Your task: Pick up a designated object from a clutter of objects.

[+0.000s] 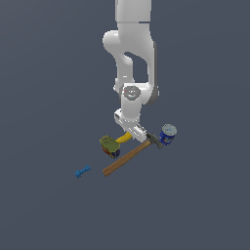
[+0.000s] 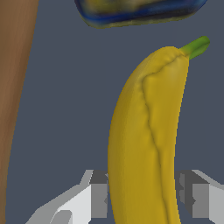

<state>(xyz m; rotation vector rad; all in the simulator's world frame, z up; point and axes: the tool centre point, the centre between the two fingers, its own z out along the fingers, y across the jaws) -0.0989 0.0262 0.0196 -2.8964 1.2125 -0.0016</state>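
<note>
The yellow banana (image 1: 123,138) lies among the clutter, between the green-topped tin (image 1: 109,145) and the hammer's head (image 1: 154,140). My gripper (image 1: 131,133) is down over it. In the wrist view the banana (image 2: 144,131) runs lengthwise between my two fingers (image 2: 99,194), its green stem pointing away towards the tin (image 2: 140,11). Both finger pads touch the banana's sides, so the gripper (image 2: 142,194) is shut on it. The banana is still low, at the level of the other objects.
The wooden-handled hammer (image 1: 128,157) lies diagonally just beside the banana; its handle shows in the wrist view (image 2: 13,87). A blue can (image 1: 167,134) stands by the hammer's head. A tiny blue dumbbell-shaped piece (image 1: 82,171) lies apart at the exterior view's left.
</note>
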